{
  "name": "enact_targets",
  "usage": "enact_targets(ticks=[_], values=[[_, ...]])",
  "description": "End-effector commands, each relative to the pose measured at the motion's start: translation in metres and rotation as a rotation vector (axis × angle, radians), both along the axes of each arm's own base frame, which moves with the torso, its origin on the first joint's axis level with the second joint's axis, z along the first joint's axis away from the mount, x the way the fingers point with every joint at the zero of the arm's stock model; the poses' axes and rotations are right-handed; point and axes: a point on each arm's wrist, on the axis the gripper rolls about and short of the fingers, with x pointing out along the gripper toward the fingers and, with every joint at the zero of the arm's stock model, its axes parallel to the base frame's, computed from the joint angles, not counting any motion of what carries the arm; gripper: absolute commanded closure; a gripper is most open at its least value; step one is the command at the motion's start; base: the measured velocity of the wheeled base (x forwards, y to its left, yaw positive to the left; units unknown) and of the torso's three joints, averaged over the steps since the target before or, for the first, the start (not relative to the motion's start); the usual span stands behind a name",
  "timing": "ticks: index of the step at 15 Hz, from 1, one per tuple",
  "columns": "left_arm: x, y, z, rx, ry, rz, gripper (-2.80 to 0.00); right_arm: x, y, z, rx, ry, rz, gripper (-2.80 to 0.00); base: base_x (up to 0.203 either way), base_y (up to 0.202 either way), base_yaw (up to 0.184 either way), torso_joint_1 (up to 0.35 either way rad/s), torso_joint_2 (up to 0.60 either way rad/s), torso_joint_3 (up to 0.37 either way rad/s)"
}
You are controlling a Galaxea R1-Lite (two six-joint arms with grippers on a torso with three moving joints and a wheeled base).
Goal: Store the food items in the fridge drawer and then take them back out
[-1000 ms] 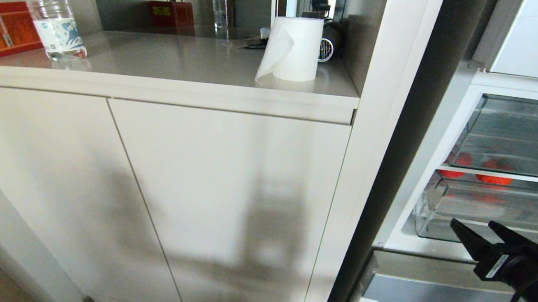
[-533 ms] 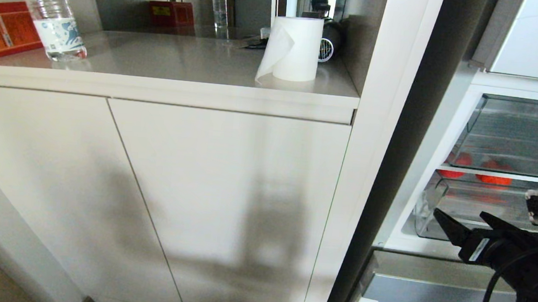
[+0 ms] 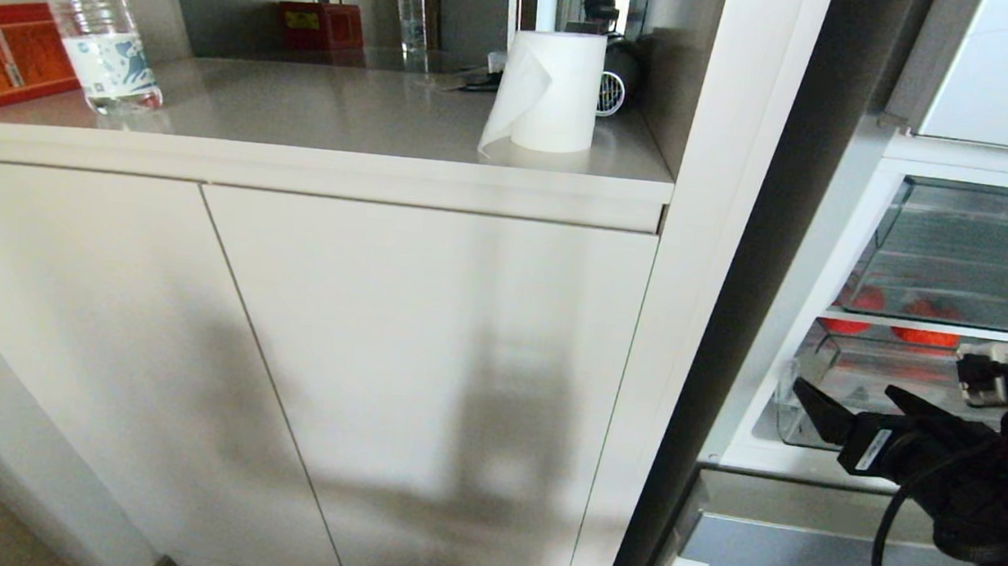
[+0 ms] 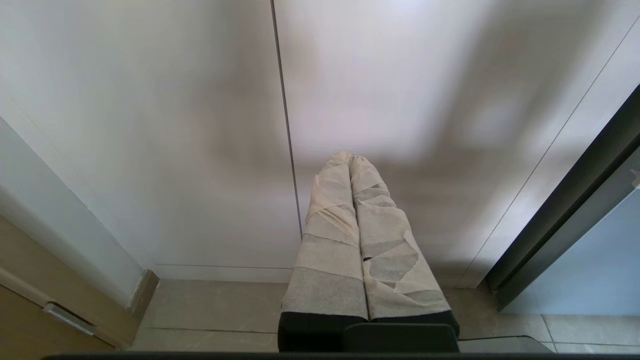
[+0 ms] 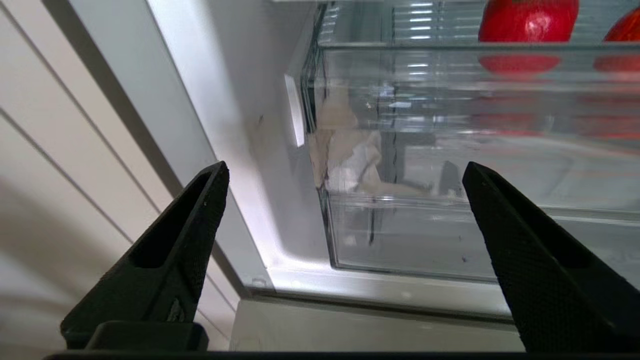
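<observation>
Low at the right of the head view, the right gripper [image 3: 854, 405] reaching toward the open fridge [image 3: 828, 281], its two black fingers [image 5: 170, 250] spread wide apart with nothing between them; held level just in front of the fridge drawer [image 5: 425, 235], the clear plastic one with white tape scraps [image 5: 352, 162] on its front corner; apart from the drawer's front wall, not touching it; drawer pushed in under a glass shelf [image 3: 973, 266], its clear front showing red food behind it.

In the drawer, the two food items [image 5: 527, 20]: bright red, rounded, side by side near the back, the nearer one cut off at the top in the right wrist view, the second [image 5: 622, 30] cut by the picture's edge; both seen dimly through the shelf in the head view [image 3: 862, 302]; faint red reflections below them in the clear plastic.

Elsewhere, the left gripper [image 4: 350, 160] pointed at the white cabinet doors [image 3: 281, 373] low by the tiled floor [image 4: 215, 310], its tape-wrapped fingers [image 4: 332, 235] pressed together on nothing.

On the countertop [image 3: 346, 118] left of the fridge: a paper towel roll [image 3: 550, 93], a clear water bottle [image 3: 93, 21], a red box [image 3: 0, 54].
</observation>
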Motion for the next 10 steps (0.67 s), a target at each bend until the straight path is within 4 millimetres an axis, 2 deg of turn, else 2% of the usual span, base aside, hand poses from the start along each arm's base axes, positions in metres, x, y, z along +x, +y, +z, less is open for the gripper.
enact_targets(ticks=[1, 10], values=[[0.0000, 0.0000, -0.0001, 0.000, 0.001, 0.000, 0.00, 0.0046, 0.0009, -0.0055, -0.002, 0.015, -0.001, -2.80, 0.000, 0.000, 0.000, 0.000, 0.00, 0.000], [0.0000, 0.0000, -0.0001, 0.000, 0.001, 0.000, 0.00, 0.0065, 0.0009, -0.0055, 0.002, 0.014, -0.003, -2.80, 0.000, 0.000, 0.000, 0.000, 0.01, 0.000]])
